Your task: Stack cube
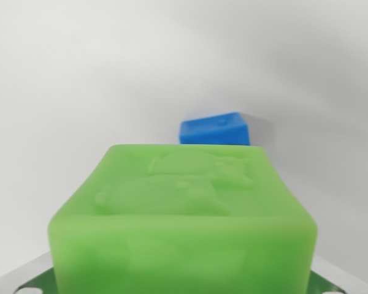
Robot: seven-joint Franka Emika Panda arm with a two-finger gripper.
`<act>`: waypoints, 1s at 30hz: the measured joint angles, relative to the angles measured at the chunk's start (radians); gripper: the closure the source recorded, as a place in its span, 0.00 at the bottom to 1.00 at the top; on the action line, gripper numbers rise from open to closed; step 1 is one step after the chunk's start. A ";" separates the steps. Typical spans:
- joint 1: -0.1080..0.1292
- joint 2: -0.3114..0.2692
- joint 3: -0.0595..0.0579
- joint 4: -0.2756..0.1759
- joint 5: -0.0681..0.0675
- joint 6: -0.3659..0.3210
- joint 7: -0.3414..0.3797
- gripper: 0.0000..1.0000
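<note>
A large green cube [183,214] with an embossed figure on its top face fills the lower half of the wrist view, very close to the camera. Grey finger parts [15,283] show at both lower corners, pressed against the cube's sides, so my gripper [184,286] is shut on it. Beyond the green cube, slightly to the wrist view's right, a smaller blue cube [214,130] rests on the white surface, its lower part hidden by the green cube's far edge.
A plain white tabletop [80,79] surrounds both cubes. A soft shadow lies to the right of the blue cube.
</note>
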 joint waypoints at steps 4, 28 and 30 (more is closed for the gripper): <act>-0.011 -0.011 0.000 -0.006 0.000 -0.005 -0.046 1.00; -0.050 -0.013 0.000 -0.041 0.000 0.020 -0.215 1.00; -0.050 -0.001 0.000 -0.045 0.000 0.035 -0.215 1.00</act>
